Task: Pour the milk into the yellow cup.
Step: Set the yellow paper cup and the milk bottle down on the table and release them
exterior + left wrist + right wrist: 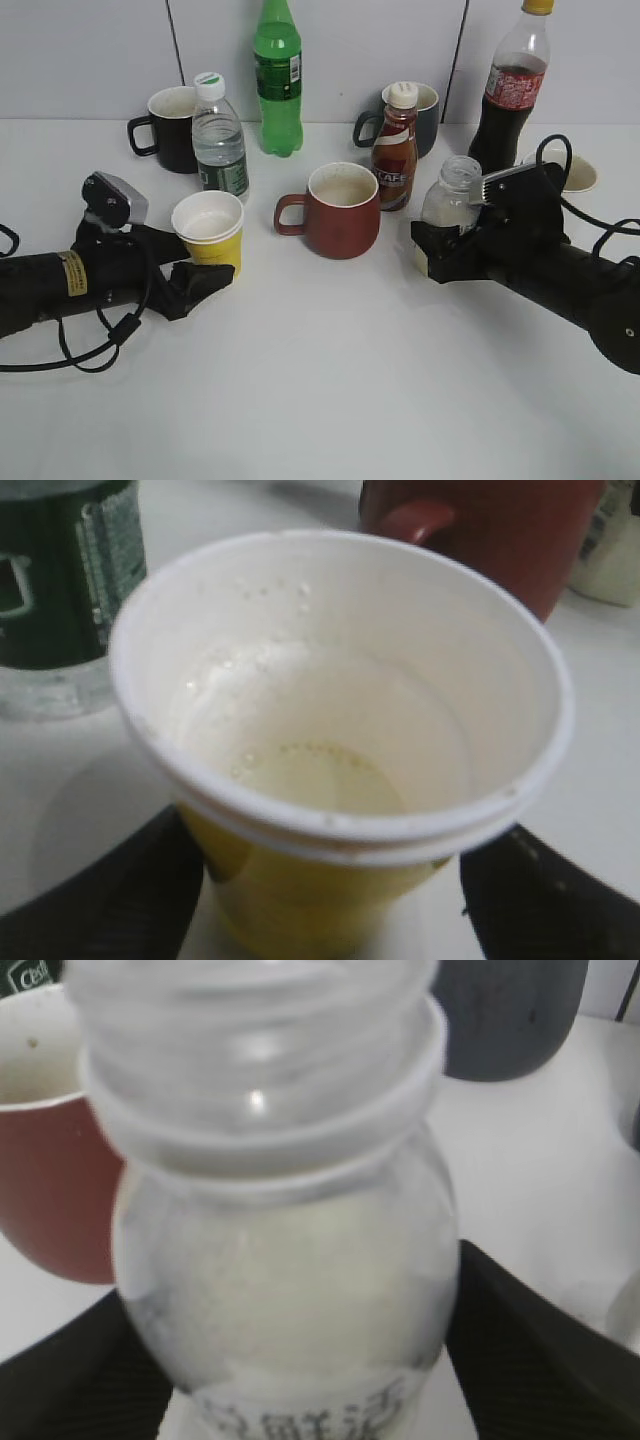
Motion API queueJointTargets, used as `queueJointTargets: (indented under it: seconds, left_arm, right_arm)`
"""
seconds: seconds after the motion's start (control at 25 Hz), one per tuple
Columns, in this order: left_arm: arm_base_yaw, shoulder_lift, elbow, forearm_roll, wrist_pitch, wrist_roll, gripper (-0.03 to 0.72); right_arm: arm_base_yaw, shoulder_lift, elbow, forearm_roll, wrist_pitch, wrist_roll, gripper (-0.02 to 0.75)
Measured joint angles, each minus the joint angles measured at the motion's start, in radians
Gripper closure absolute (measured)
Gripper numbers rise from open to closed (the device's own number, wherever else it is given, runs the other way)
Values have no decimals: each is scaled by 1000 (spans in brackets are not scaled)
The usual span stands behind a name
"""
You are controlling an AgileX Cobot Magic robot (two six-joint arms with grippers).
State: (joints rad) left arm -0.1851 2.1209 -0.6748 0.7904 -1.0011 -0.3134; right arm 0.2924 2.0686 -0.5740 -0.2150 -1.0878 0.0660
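The yellow cup (210, 238) stands on the white table at the left, white inside, with a little creamy liquid at its bottom (320, 780). My left gripper (198, 262) is open around its lower yellow wall (300, 900), one black finger on each side. The milk bottle (450, 198) is upright and uncapped at the right, partly filled with white liquid. My right gripper (440, 248) is open around its body, and in the right wrist view (290, 1290) the fingers are at both sides just above the label's dark characters.
A dark red mug (340, 212) stands between cup and bottle. Behind are a water bottle (220, 140), a black mug (168, 128), a green bottle (277, 80), a brown coffee bottle (395, 150), a grey mug (428, 115), a cola bottle (510, 95) and a white cup (578, 172).
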Motion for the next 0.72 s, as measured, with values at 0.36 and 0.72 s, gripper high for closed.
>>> queueJointTargets:
  seconds: [0.36, 0.72]
  left_arm:
    - [0, -149, 51, -2, 244, 3, 92]
    - [0, -351, 119, -90, 490, -41, 99]
  right_arm:
    - [0, -132, 75, 8, 161, 4, 152]
    - [0, -330, 89, -149, 459, 244, 152]
